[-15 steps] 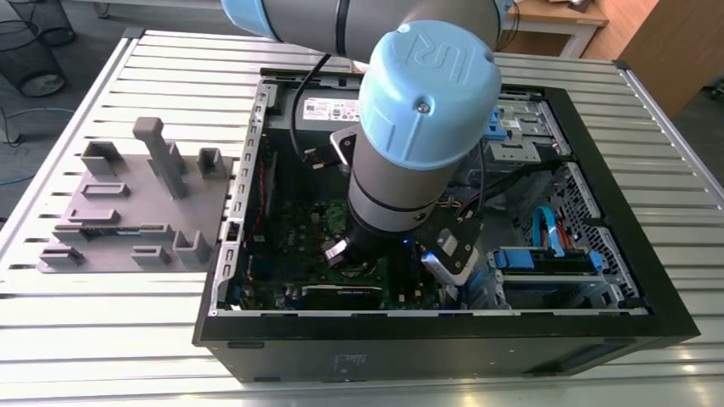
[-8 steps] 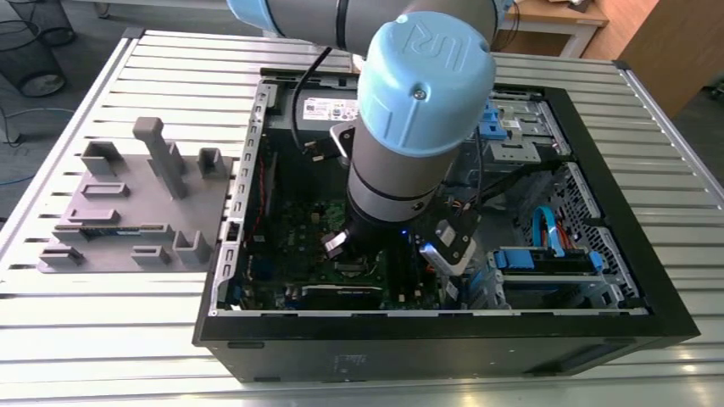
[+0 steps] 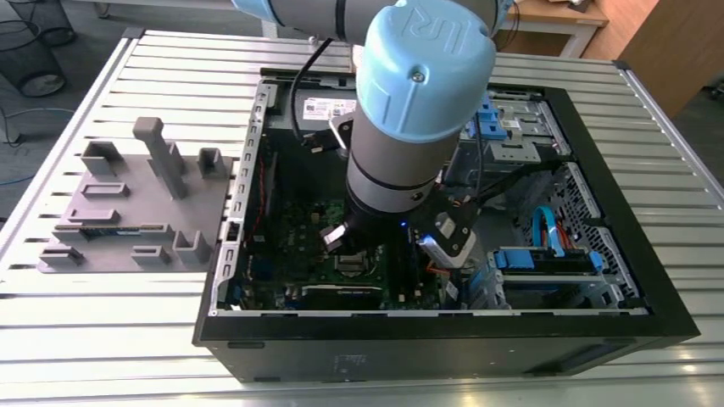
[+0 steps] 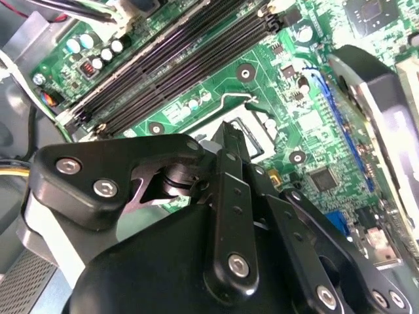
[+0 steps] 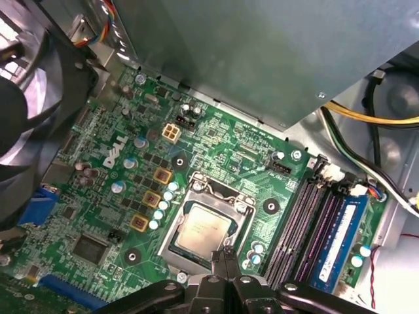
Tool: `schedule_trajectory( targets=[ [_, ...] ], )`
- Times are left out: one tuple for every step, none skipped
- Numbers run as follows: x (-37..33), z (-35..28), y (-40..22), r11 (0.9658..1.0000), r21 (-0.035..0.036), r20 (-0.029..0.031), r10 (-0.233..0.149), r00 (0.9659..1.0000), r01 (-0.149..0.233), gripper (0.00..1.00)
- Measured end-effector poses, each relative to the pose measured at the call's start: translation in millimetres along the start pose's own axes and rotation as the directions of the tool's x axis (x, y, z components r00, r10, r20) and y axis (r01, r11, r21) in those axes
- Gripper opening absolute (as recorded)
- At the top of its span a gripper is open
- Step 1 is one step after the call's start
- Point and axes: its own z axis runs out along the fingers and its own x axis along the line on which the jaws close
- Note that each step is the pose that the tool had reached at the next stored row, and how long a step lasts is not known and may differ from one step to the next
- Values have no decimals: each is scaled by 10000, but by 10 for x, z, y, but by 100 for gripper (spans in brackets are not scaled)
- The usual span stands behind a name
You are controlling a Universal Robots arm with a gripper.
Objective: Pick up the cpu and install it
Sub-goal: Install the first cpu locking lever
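Workshop — slatted metal bench (image 3: 102, 356), opened computer case (image 3: 633, 280).

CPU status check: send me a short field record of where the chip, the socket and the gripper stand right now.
cpu: lying flat inside the socket, silver top up, in the first wrist view
socket frame: open around the chip, metal bracket not over it
gripper: fingers together at the socket's edge, holding nothing
memory stick: seated in a slot beside the socket
computer case: open on the slatted table, arm reaching inside
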Motion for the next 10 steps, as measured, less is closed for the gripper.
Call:
schedule_trajectory(
  targets=[
    [-1,-14,2,10000,-1,2,3,10000,-3,11],
    [-1,-19,5,10000,-1,2,6,10000,-6,11],
    [5,-18,7,10000,-1,7,10,10000,-10,11],
    [17,-18,12,10000,2,13,8,10000,-8,11],
    [37,-18,21,10000,9,24,6,10000,-6,11],
    [59,-17,31,10000,14,37,5,10000,-5,11],
    [84,-17,42,10000,20,49,3,10000,-3,11],
    [106,-17,52,10000,25,60,3,10000,-3,11],
    [115,-17,57,10000,28,64,5,10000,-5,11],
    [115,-18,57,10000,27,66,7,10000,-7,11]
  ],
)
